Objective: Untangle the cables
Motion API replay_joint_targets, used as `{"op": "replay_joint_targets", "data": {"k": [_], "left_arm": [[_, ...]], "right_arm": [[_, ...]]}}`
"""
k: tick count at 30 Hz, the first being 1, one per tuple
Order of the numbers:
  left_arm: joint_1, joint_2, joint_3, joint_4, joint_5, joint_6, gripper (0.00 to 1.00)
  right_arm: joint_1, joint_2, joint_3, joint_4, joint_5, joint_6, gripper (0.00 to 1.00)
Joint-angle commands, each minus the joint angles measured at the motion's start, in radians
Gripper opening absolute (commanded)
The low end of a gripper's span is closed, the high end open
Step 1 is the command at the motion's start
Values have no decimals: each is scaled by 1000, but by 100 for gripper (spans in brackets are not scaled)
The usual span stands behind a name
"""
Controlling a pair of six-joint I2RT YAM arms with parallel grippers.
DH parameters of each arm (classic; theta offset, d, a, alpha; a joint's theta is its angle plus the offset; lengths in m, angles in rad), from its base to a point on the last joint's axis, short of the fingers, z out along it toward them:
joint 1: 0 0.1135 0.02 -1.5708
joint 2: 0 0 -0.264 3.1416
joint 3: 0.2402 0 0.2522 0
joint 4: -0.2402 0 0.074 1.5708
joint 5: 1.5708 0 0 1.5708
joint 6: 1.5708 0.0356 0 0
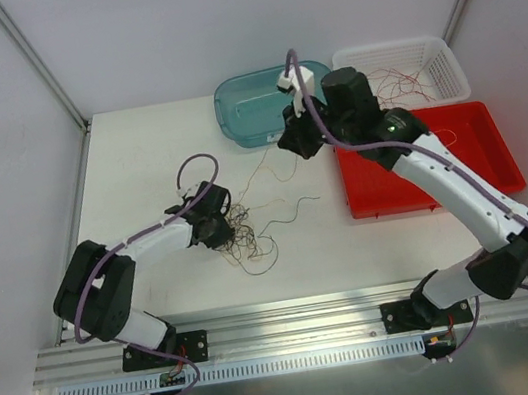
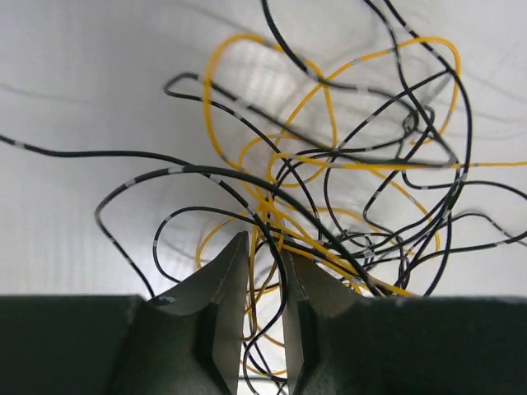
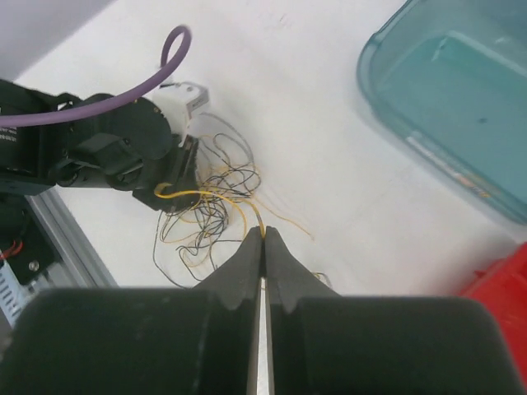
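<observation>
While the overhead view shows just one small tangle of cables on the desk at the left gripper, its wrist view resolves yellow and black strands, some running between jaws standing narrowly apart. The right gripper, jaws closed, pinches one yellow strand. Three containers stand beyond: teal tub, white basket, red tray.

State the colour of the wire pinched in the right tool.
Yellow wire, best seen in right wrist view.
</observation>
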Motion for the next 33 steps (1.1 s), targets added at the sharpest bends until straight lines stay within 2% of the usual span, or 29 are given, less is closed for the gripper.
{"op": "replay_joint_targets", "data": {"k": [1,6,12,20,30,33], "left_arm": [[50,-81,-43,-30,-46,39,21],[148,-156,-85,-38,-35,73,22],[200,-198,-101,-51,-44,116,25],[225,-202,-105,-59,-63,128,32],[275,-193,-69,-75,-84,165,36],[284,-202,-39,-87,-69,185,40]], "right_arm": [[-29,-99,99,-126,88,42,1],[-49,-228,143,-139,134,74,1],[-89,-347,163,-134,184,117,1],[-121,-424,312,-205,307,90,1],[-123,-489,352,-205,421,34,1],[-123,-489,335,-217,481,7,1]]}}
